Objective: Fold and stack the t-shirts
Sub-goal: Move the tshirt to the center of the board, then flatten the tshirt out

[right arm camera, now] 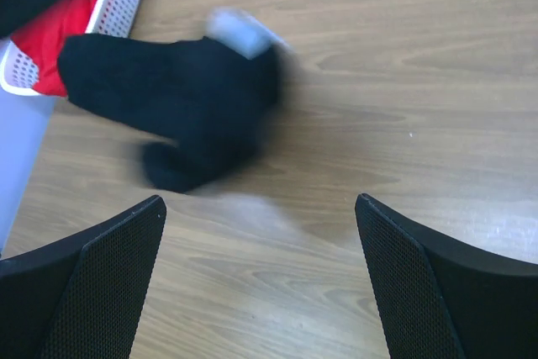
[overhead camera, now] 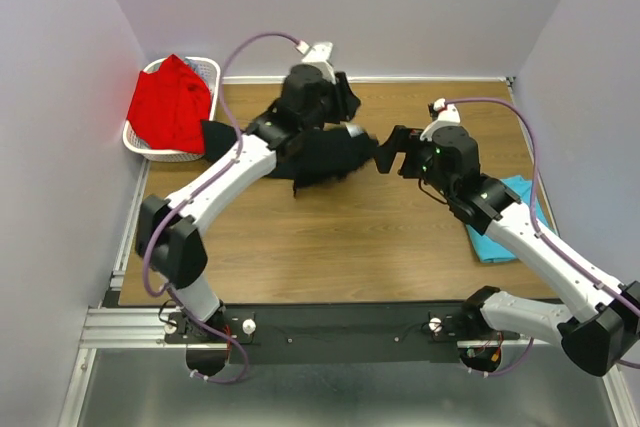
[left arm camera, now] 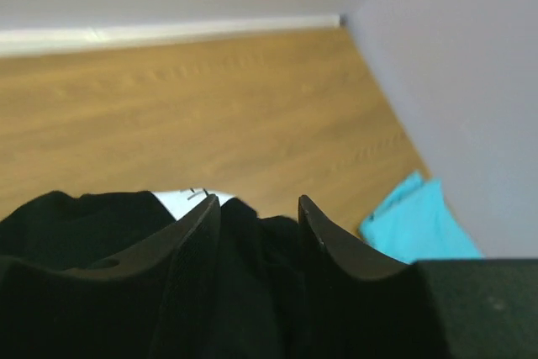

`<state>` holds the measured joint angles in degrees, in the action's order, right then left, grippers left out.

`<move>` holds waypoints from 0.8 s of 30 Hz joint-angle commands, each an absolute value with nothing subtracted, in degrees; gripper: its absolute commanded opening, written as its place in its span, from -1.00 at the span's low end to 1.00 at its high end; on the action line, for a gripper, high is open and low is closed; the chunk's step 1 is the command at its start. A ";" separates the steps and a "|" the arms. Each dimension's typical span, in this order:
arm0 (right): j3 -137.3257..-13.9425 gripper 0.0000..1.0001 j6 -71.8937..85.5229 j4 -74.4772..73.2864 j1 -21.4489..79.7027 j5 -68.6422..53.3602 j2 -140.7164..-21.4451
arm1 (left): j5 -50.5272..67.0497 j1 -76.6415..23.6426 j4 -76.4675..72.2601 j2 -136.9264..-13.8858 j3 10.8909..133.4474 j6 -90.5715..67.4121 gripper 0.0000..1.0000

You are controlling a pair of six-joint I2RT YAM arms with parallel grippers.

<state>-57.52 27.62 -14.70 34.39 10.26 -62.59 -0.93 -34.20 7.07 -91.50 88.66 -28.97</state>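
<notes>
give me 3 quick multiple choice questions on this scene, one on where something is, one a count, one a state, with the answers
1. Where is the red t-shirt?
A) in the white basket
B) spread out at the near edge
C) between an end effector's fingers

2. How many t-shirts show in the top view?
A) two
B) three
C) five

3. How is the right end effector?
A) shut on cloth
B) shut on nothing
C) open, holding nothing

Answers:
1 A: it is heaped in the basket at the far left corner.
2 B: the red one, the black t-shirt and the turquoise t-shirt.
3 C: its wrist view shows the fingers wide apart with only the table between them.
</notes>
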 commanded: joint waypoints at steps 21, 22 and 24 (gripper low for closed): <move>-68.89 0.90 26.28 -7.82 44.99 10.98 -100.62 | -8.97 -16.88 12.13 -87.72 64.52 -38.41 -0.19; -70.91 0.88 26.63 -7.82 45.78 10.73 -102.72 | -9.05 -16.79 12.13 -87.37 64.16 -38.32 -0.19; -72.33 0.85 27.42 -7.21 46.93 10.98 -104.23 | -9.31 -16.26 12.13 -86.40 63.29 -38.06 -0.19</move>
<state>-68.55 27.53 -9.89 44.93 8.34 -101.78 -9.43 -16.97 13.43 -90.41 64.05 -37.65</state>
